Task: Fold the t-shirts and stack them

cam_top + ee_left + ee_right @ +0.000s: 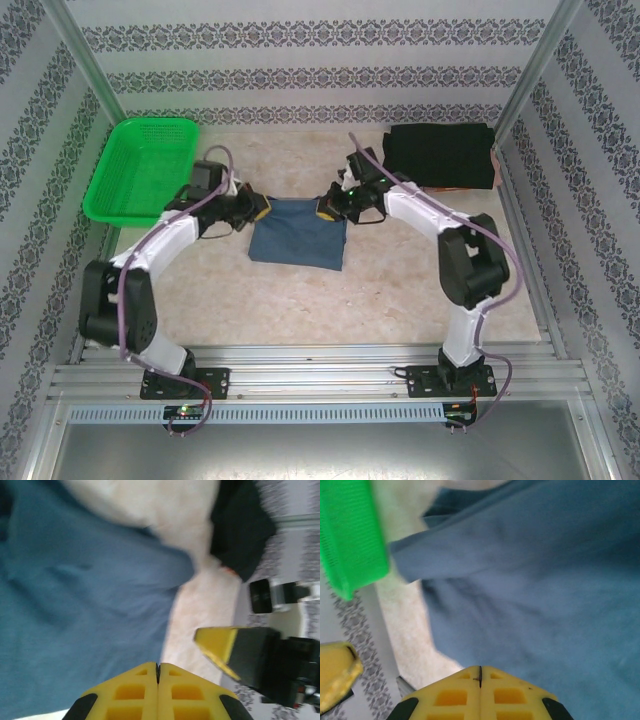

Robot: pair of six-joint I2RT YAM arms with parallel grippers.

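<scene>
**Overhead and wrist views.** The blue t-shirt (298, 233) lies folded into a rough rectangle at the middle of the desk (380, 300). Its far edge is straight and its near edge slightly skewed. The left tool (258, 208) sits at the far-left corner of this cloth and the right tool (327, 207) at the far-right corner, so the two face each other across the far edge. In the wrist views each tool's yellow fingers (130, 695) are pressed together, with no cloth between them.

The black t-shirt (440, 155) rests folded in the far-right corner of the desk, close to the right wall and well apart from the blue one. A green basket (142, 168) occupies the far-left corner, its near edge beside the left arm.

Bare desk extends between the blue t-shirt and the arm bases, and an open strip separates the two shirts. From the left wrist, the blue cloth's edge runs down toward the closed tool, with bare desk to its right. From the right wrist, a loose corner of blue cloth points toward the basket.
</scene>
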